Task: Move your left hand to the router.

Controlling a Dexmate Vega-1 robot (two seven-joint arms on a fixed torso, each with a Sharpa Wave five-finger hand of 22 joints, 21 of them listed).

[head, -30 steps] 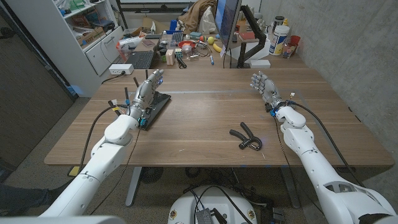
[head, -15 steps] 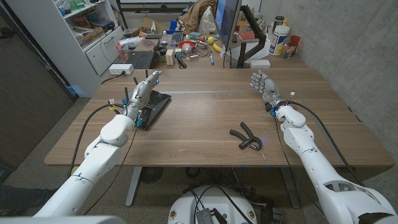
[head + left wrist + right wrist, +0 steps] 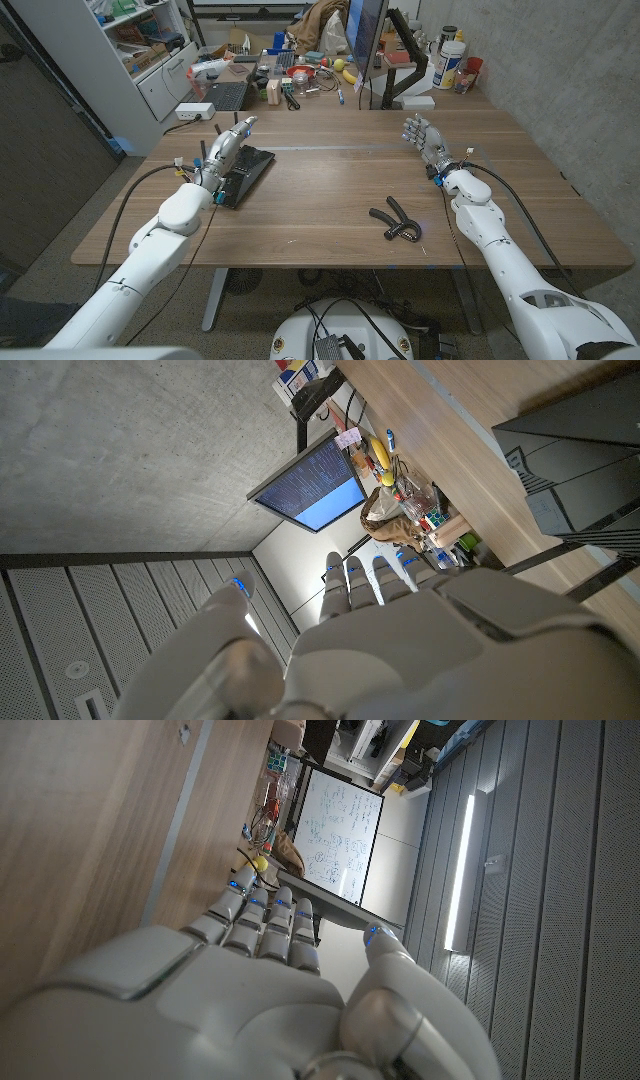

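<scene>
The router [image 3: 245, 171] is a flat black box with short antennas, lying on the left part of the wooden table [image 3: 330, 190]. My left hand [image 3: 222, 150] stretches over the router's left edge, fingers straight and apart, holding nothing. In the left wrist view the hand [image 3: 370, 630] shows from behind with the router's dark body [image 3: 575, 480] beside it. My right hand [image 3: 424, 136] stands upright at the table's right side, fingers apart and empty; its back [image 3: 230, 990] shows in the right wrist view.
A black hand-grip tool [image 3: 396, 221] lies at front centre-right. Clutter lines the far edge: a laptop [image 3: 226, 96], a monitor [image 3: 366, 40], bottles [image 3: 451, 58] and small items. White shelving [image 3: 140, 50] stands at the back left.
My left arm has drawn slightly to the left and back, and the hand has slid towards the router's left edge. The right arm has stayed still.
</scene>
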